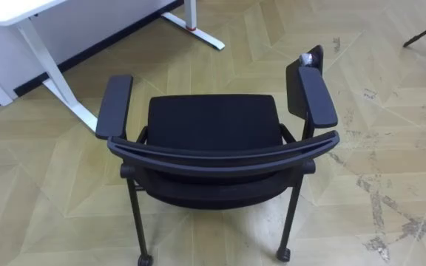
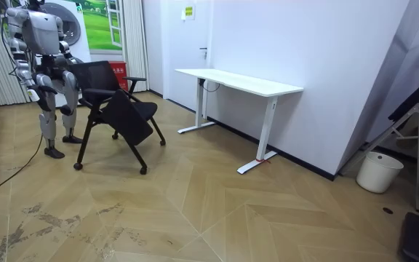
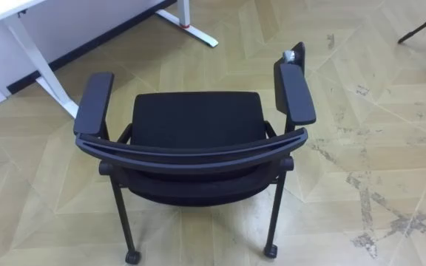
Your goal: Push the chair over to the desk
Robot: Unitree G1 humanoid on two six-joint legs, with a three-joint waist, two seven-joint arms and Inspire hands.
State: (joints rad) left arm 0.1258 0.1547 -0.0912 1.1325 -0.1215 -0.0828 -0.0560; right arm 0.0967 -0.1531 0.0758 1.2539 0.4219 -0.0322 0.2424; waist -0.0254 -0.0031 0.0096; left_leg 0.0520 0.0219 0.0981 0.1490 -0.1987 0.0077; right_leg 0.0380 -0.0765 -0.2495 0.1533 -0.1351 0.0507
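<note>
Right hand (image 2: 32, 92) and left hand (image 2: 72, 78) hang low by the robot's hips in the upper left of the room view, just behind the chair (image 1: 213, 140); whether they are open or closed I cannot tell. Black, with padded armrests, a curved backrest and castors, the chair sits at frame centre, seat pointing toward the top edge. A white desk (image 1: 21, 11) stands at upper left on scuffed wooden floor (image 1: 390, 185).
</note>
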